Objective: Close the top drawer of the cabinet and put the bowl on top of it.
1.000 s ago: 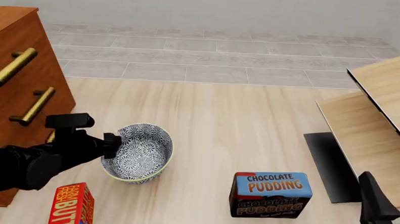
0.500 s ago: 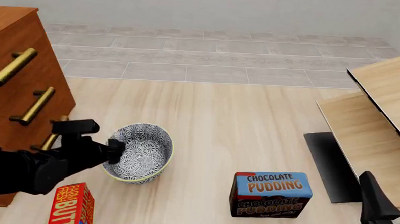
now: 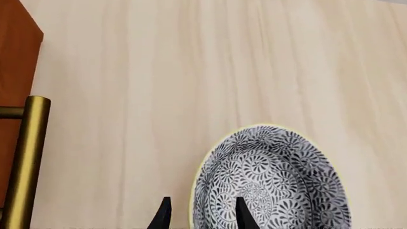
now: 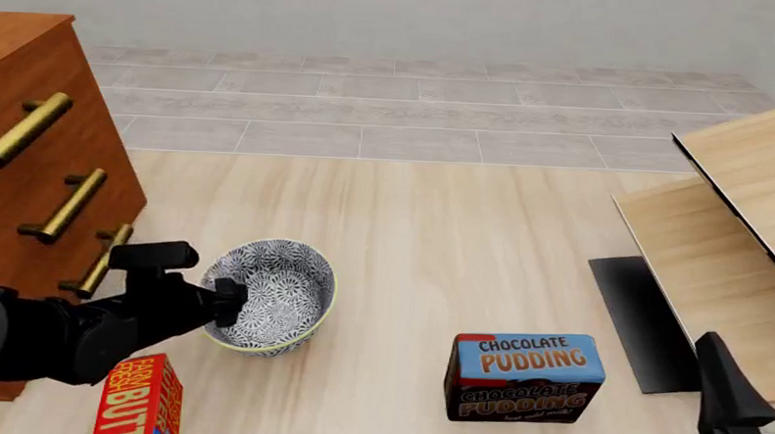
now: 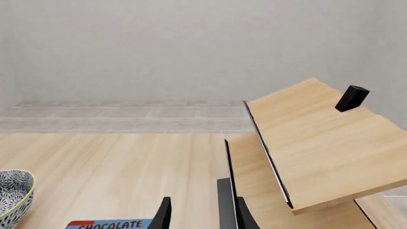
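Blue-and-white floral pattern covers the bowl (image 4: 274,295), which is seen resting upright on the pale wood-grain floor surface (image 4: 453,230), just beside the front of the cabinet (image 4: 23,191). The bowl's yellowish rim is straddled by the left gripper (image 4: 231,303), one black finger (image 3: 242,214) being placed inside the bowl and the other outside, with the wall between them; whether the wall is actually pinched cannot be told. In the left wrist view the same rim (image 3: 210,157) is seen passing between the two fingertips.

Reddish-brown wood makes up the cabinet at the left edge of the front view, and three brass bar handles are shown on it. The top drawer (image 4: 19,113) is marked by the uppermost handle (image 4: 26,128); whether it is fully shut cannot be judged from this angle.

A chocolate pudding box (image 4: 525,375) is stood on the floor well apart from the bowl, to its right, and a red box (image 4: 137,402) is seen near the left arm at the lower edge. Pale light-wood furniture (image 4: 740,232) is set at the right, with a dark flat panel (image 4: 638,321) beside it. Grey tiles (image 4: 406,110) and a plain grey wall (image 5: 159,47) are found beyond the wood surface.

The right gripper (image 5: 202,214) is held low at the right, its jaws narrowly parted and nothing between them.
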`<action>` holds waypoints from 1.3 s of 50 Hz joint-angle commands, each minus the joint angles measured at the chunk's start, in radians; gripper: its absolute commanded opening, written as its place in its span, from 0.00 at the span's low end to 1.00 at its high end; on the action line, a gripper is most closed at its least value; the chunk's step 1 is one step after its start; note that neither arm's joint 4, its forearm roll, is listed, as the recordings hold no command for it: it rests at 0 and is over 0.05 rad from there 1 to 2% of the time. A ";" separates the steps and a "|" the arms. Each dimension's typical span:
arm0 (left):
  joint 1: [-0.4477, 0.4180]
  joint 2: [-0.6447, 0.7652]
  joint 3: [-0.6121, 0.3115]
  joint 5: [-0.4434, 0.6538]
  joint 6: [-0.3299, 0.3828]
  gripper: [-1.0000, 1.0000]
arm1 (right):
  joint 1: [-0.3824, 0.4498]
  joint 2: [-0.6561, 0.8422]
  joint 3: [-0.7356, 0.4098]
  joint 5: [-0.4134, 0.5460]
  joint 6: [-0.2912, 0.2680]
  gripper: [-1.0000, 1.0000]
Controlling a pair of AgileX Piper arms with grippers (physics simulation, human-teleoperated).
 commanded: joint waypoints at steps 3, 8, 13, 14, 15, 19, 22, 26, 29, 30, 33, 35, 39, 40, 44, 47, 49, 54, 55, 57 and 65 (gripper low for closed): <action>0.013 0.019 -0.011 0.013 0.021 0.00 | 0.004 0.000 0.003 -0.002 -0.001 1.00; 0.011 0.010 -0.013 0.020 0.028 0.00 | 0.004 0.001 0.001 0.000 0.000 1.00; 0.018 0.013 -0.022 0.025 0.026 0.00 | 0.002 0.000 0.001 -0.001 0.001 1.00; 0.019 0.011 -0.023 0.029 0.026 0.00 | 0.002 0.000 0.002 -0.002 0.002 1.00; 0.016 0.007 -0.023 0.031 0.023 0.00 | 0.001 0.000 0.002 -0.002 0.002 1.00; -0.003 0.003 -0.025 0.039 0.003 0.00 | 0.000 0.000 0.002 -0.002 0.004 1.00; -0.003 0.001 -0.028 0.045 -0.005 0.00 | -0.001 0.000 0.001 -0.002 0.005 1.00; -0.020 -0.005 -0.033 0.062 -0.041 0.00 | -0.002 0.000 0.002 -0.003 0.006 1.00; -0.026 -0.030 -0.045 0.088 -0.051 0.00 | -0.003 0.000 0.002 -0.004 0.007 1.00; -0.028 -0.048 -0.052 0.100 -0.045 0.00 | -0.003 0.000 0.002 -0.003 0.008 1.00; -0.038 -0.077 -0.060 0.119 -0.055 0.00 | -0.003 0.000 0.001 -0.002 0.009 1.00; -0.053 -0.124 -0.061 0.132 -0.044 0.00 | -0.004 0.000 0.001 -0.003 0.009 1.00; -0.051 -0.150 -0.090 0.183 -0.081 0.00 | -0.004 0.000 0.000 -0.002 0.010 1.00; -0.062 -0.166 -0.090 0.190 -0.085 0.00 | -0.004 0.000 0.000 -0.002 0.010 1.00; -0.065 -0.208 -0.112 0.237 -0.092 0.00 | -0.006 -0.001 -0.001 -0.002 0.011 1.00; -0.068 -0.228 -0.124 0.257 -0.097 0.00 | -0.006 0.000 0.000 -0.003 0.011 1.00; -0.075 -0.243 -0.135 0.275 -0.110 0.00 | -0.006 0.000 -0.001 -0.002 0.011 1.00; -0.074 -0.301 -0.174 0.332 -0.138 0.00 | -0.007 -0.001 0.000 -0.004 0.012 1.00; -0.078 -0.312 -0.183 0.348 -0.146 0.00 | -0.007 -0.001 0.001 -0.004 0.012 1.00; -0.079 -0.321 -0.192 0.362 -0.144 0.00 | -0.007 -0.001 0.001 -0.004 0.012 1.00; -0.085 -0.411 -0.265 0.467 -0.127 0.00 | -0.008 -0.001 0.000 -0.004 0.014 1.00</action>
